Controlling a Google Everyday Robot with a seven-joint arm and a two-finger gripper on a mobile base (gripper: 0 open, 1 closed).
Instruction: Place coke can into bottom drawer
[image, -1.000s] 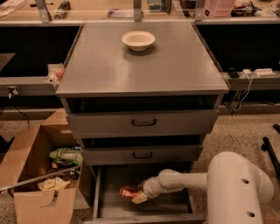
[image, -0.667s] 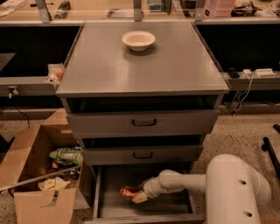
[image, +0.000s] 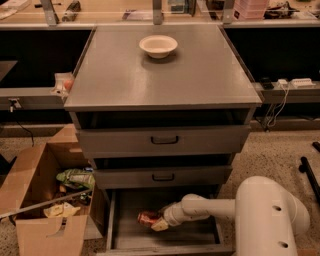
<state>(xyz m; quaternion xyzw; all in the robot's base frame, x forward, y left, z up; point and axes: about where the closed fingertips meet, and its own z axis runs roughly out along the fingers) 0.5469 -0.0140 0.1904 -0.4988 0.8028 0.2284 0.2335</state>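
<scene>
The bottom drawer is pulled open under the grey cabinet, showing its flat grey floor. The coke can, red and lying on its side, rests low inside the drawer, left of centre. My gripper reaches in from the right on a white arm and is right at the can's right end, its fingers around it. Whether the can touches the drawer floor I cannot tell.
A white bowl sits on the cabinet top. Two shut drawer fronts with black handles are above the open drawer. A cardboard box with rubbish stands on the floor at the left. The robot's white body fills the lower right.
The gripper and can have shifted very slightly, staying low in the drawer; little else differs.
</scene>
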